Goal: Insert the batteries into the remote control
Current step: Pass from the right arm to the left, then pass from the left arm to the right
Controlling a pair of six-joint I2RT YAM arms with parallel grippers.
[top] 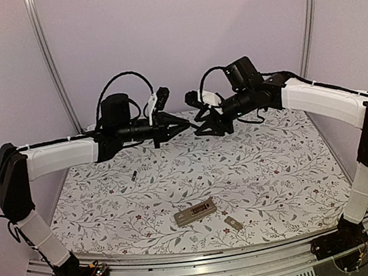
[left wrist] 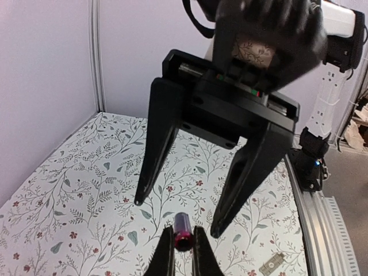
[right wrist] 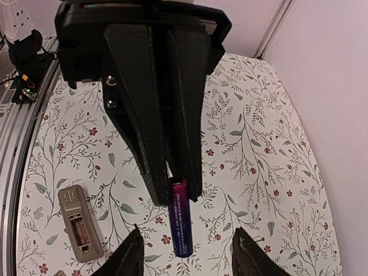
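Note:
My left gripper is raised above the back of the table and shut on a dark purple battery with a magenta end. In the right wrist view the battery sticks out of the left fingers. My right gripper is open, facing the left one, its fingertips either side of the battery's free end without touching it. A second battery lies on the table at left. The remote control lies back up near the front, its recess open; it also shows in the right wrist view.
A small flat grey cover piece lies right of the remote near the front edge and shows in the left wrist view. The flowered tablecloth covers the table. Walls and metal posts enclose the back.

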